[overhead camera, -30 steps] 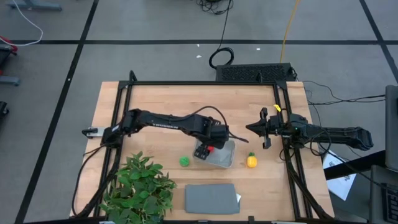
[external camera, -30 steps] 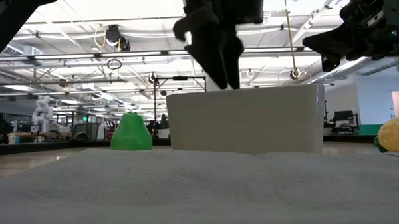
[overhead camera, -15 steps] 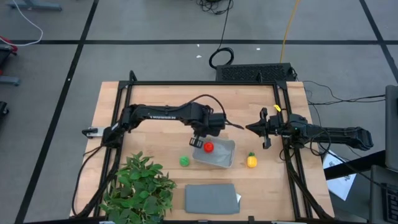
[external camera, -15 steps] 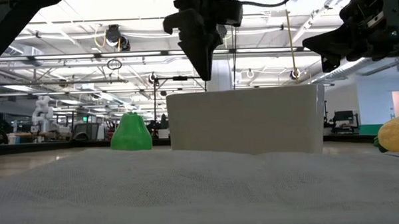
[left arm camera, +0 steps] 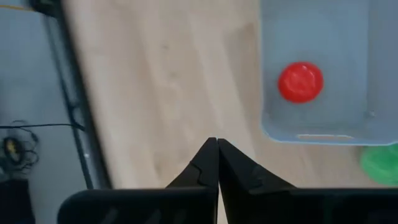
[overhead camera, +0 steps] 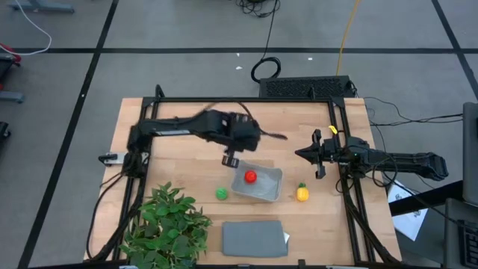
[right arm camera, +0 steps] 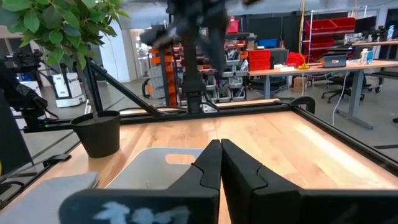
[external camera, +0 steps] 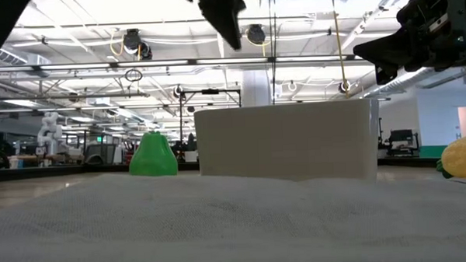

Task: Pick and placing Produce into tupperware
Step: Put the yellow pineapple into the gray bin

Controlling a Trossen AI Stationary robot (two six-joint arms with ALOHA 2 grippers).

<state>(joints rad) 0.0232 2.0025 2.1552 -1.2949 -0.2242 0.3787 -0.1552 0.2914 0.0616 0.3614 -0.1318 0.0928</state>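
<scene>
Wooden table (overhead camera: pixel 194 175) holds tupperware (overhead camera: pixel 269 190), long axis slightly skewed.

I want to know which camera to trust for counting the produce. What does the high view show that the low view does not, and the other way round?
Only the high view shows the red piece lying inside the container, plus the leafy plant and the flat grey rectangle. Only the low view shows the room's ceiling lights behind the table. Both show the container, the green piece and the yellow piece outside it, and both arms raised above the table.
</scene>
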